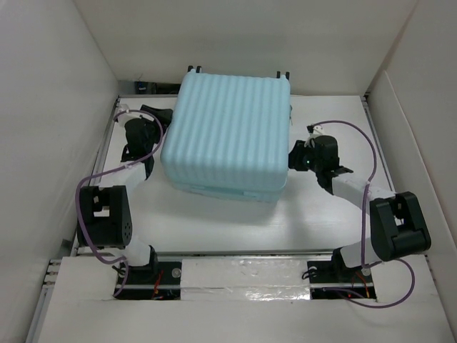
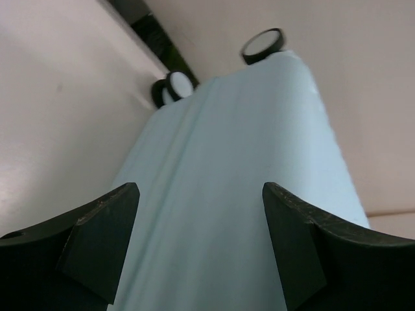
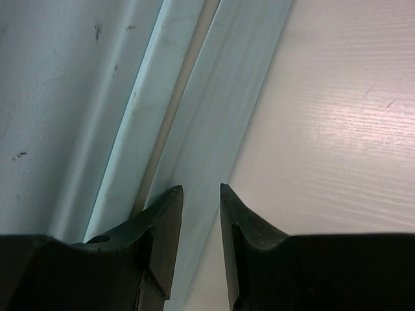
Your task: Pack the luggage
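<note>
The luggage (image 1: 227, 132) is a large pale aqua ribbed suitcase lying flat at the table's far middle, its upper shell resting on the lower one. My left gripper (image 1: 154, 133) is at its left side. In the left wrist view the jaws (image 2: 200, 191) stand wide open against the smooth shell (image 2: 233, 168), with two black-and-white wheels (image 2: 262, 42) beyond. My right gripper (image 1: 294, 156) is at the suitcase's right side. In the right wrist view its jaws (image 3: 200, 189) stand a narrow gap apart and empty at the seam (image 3: 178, 84) between the shells, low over the table.
The white table (image 1: 214, 229) is boxed in by pale walls on the left (image 1: 50, 143), the back and the right (image 1: 421, 107). Purple cables (image 1: 89, 182) loop off both arms. The arm bases stand at the near edge.
</note>
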Motion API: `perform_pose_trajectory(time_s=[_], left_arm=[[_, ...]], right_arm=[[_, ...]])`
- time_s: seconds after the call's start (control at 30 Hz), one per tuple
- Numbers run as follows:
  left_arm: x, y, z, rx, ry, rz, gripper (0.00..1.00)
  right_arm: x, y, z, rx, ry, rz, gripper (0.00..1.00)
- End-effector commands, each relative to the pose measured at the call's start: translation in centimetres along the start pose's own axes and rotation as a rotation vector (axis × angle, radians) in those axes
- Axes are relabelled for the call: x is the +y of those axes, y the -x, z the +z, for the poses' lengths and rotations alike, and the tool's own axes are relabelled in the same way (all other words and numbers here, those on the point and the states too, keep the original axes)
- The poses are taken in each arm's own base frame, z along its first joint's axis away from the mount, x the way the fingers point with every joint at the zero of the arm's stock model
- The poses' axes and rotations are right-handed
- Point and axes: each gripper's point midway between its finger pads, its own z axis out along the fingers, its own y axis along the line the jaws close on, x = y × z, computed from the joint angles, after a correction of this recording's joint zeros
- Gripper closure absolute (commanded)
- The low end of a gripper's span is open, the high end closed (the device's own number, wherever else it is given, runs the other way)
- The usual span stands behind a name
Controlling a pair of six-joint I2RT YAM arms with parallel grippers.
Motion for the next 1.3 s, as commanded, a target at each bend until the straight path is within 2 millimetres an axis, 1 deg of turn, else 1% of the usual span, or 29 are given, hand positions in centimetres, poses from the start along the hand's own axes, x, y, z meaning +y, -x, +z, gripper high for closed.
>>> perform_pose_trajectory(time_s=[0.0,0.03,0.07,0.13,0.17,0.27,0.33,0.37,0.4,0.43,0.47,0.5,0.53,0.57,0.6,0.67,0.73,0.77,0.83,0.87,0.93,0.97,1.03,1.07,1.13,1.17,1.27], left_arm=[[-7.2,-2.8,-1.7,0.154,-0.191,0.047,0.26],[-8.2,-2.5,-1.9,0.157,-0.210,0.047,0.26],[-10.0,-1.5,-2.2,0.142,-0.244,0.048,0.26],[-11.6,-0.6,-2.5,0.131,-0.270,0.051,0.26],[-12.8,-0.3,-2.8,0.125,-0.294,0.055,0.26],[-14.3,0.2,-2.8,0.130,-0.323,0.053,0.26],[-14.5,0.1,-2.6,0.144,-0.329,0.057,0.26],[-14.6,0.0,-2.1,0.152,-0.324,0.060,0.26],[-14.6,-0.1,-2.0,0.159,-0.319,0.065,0.26],[-14.1,0.3,-1.6,0.134,-0.294,0.098,0.26],[-13.0,0.6,-1.2,0.124,-0.227,0.117,0.26],[-12.0,1.2,-0.9,0.085,-0.172,0.143,0.25],[-10.7,2.2,-0.6,0.027,-0.102,0.161,0.25],[-8.8,2.3,-0.6,0.032,-0.058,0.168,0.25],[-7.8,2.1,-0.7,0.043,-0.046,0.159,0.25],[-6.4,0.6,-0.9,0.086,-0.065,0.152,0.24],[-6.2,-0.6,-0.7,0.126,-0.081,0.157,0.25],[-6.5,-1.5,-0.4,0.152,-0.091,0.159,0.25],[-8.2,-2.2,-0.5,0.173,-0.140,0.159,0.25],[-9.9,-1.4,-0.8,0.154,-0.184,0.158,0.25],[-12.4,-1.0,-1.4,0.162,-0.248,0.149,0.25],[-14.8,0.4,-1.8,0.131,-0.297,0.152,0.25],[-17.5,1.0,-2.6,0.122,-0.340,0.163,0.25],[-19.9,2.5,-3.2,0.090,-0.386,0.169,0.25],[-21.4,3.2,-3.7,0.086,-0.412,0.172,0.25],[-22.8,4.0,-4.2,0.071,-0.444,0.166,0.25],[-24.4,4.7,-4.4,0.065,-0.478,0.162,0.25]], right_arm=[[8.5,1.7,-0.2,-0.030,0.294,-0.075,0.63],[9.0,2.5,-0.4,-0.045,0.304,-0.079,0.63],[9.4,2.9,-0.6,-0.052,0.318,-0.076,0.63],[9.9,3.8,-0.9,-0.073,0.333,-0.080,0.63],[10.1,3.8,-1.0,-0.071,0.338,-0.077,0.64],[10.6,4.2,-1.1,-0.077,0.361,-0.069,0.63],[10.7,3.7,-0.7,-0.064,0.365,-0.065,0.63],[10.5,3.2,-0.4,-0.052,0.357,-0.058,0.63],[10.3,3.0,-0.3,-0.046,0.353,-0.054,0.62],[9.8,3.0,-0.3,-0.050,0.342,-0.047,0.62],[9.6,2.6,-0.2,-0.045,0.334,-0.043,0.61],[8.9,2.3,-0.2,-0.044,0.319,-0.036,0.61],[8.3,2.5,-0.2,-0.050,0.304,-0.031,0.61],[8.4,2.2,-0.3,-0.045,0.310,-0.032,0.61],[7.9,2.2,-0.4,-0.045,0.304,-0.028,0.61],[8.0,2.2,-0.5,-0.050,0.306,-0.030,0.61],[7.9,1.8,-0.2,-0.043,0.311,-0.030,0.61],[8.1,1.6,-0.1,-0.030,0.327,-0.032,0.61],[8.2,1.3,0.2,-0.011,0.342,-0.030,0.61],[8.3,1.4,0.3,-0.014,0.345,-0.032,0.61],[8.6,1.7,0.3,-0.021,0.344,-0.037,0.61],[9.1,2.0,0.4,-0.025,0.348,-0.045,0.61],[9.6,2.2,0.4,-0.026,0.356,-0.049,0.61],[9.5,2.2,0.5,-0.027,0.352,-0.044,0.61],[9.7,2.6,0.5,-0.037,0.354,-0.041,0.61],[9.7,2.7,0.5,-0.039,0.355,-0.040,0.61],[9.8,2.9,0.4,-0.044,0.356,-0.038,0.61]])
